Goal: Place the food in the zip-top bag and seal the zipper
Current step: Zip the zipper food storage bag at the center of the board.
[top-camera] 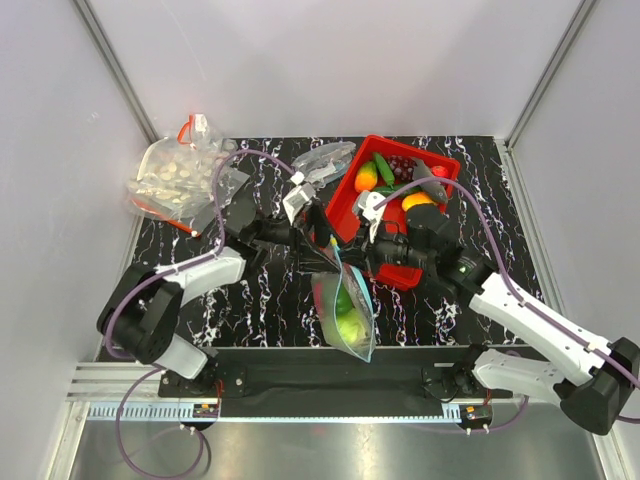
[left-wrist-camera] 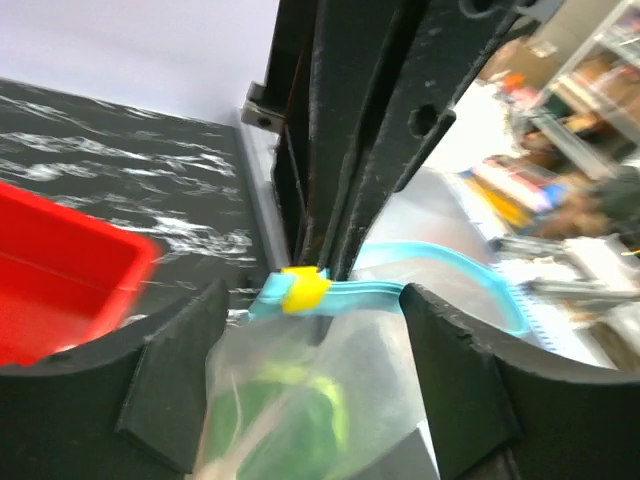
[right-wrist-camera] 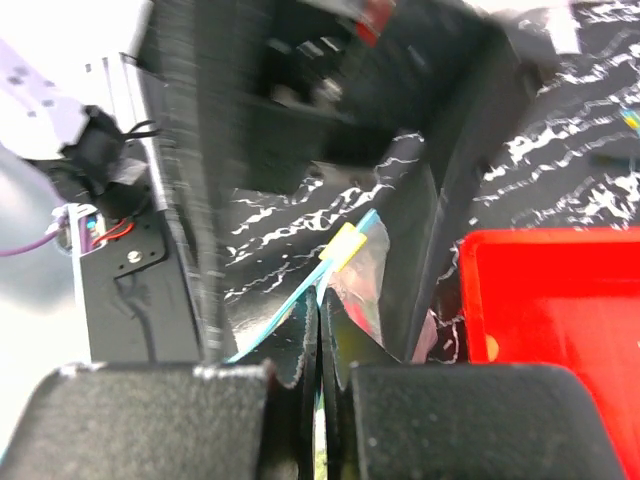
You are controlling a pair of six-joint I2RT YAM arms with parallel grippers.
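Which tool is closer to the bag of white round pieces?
Left. The left tool is right of the white-pieces bag; the right tool is farther right, by the red bin.

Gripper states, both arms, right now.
Left gripper: open, jaws standing either side of the zip-top bag.
Right gripper: shut, pinching the bag's zipper.
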